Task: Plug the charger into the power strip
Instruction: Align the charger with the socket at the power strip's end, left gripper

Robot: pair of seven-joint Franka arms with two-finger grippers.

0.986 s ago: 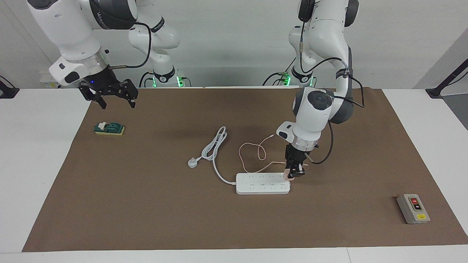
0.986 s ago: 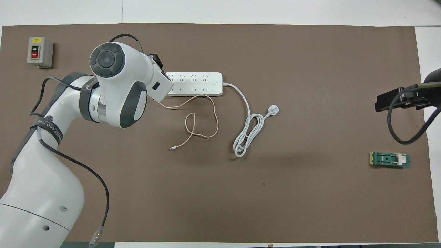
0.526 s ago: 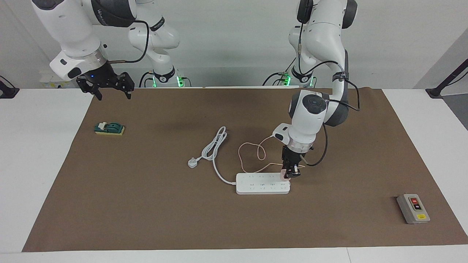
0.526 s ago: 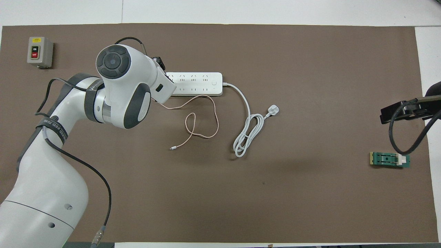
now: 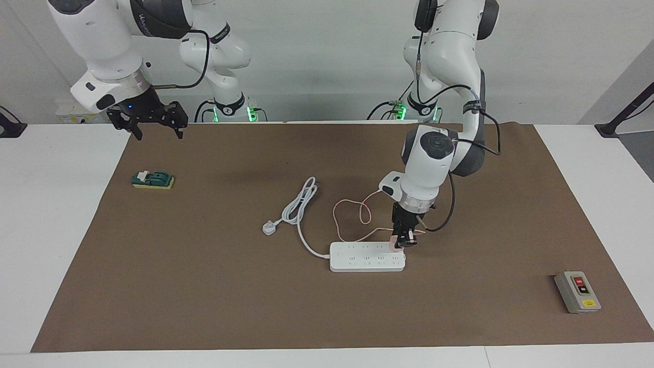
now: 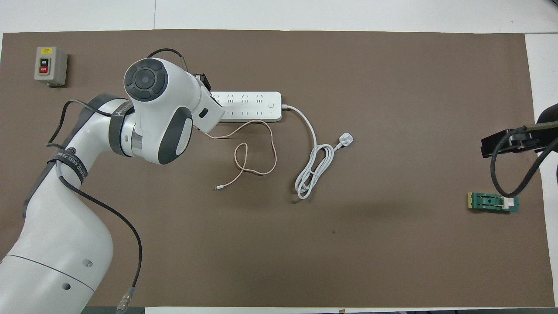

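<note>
The right gripper (image 5: 156,127) waits with fingers spread wide and empty above the brown mat's edge. The flat white multi-socket power strip (image 5: 367,257) lies mid-worktop; at its end the left gripper (image 5: 402,241) pinches the small pale pink cube-shaped charger (image 5: 393,244) against it.

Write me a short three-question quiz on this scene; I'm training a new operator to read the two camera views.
1. True or false: the left gripper holds the charger over the end of the power strip toward the left arm's end of the table.
2. Which thing lies nearest the waiting right gripper: A) grey button box, B) green block, C) white plug?
3. Fill in: the charger's pink cable loops on the ____ mat.

Key: 1 true; 2 B; 3 brown.
</note>
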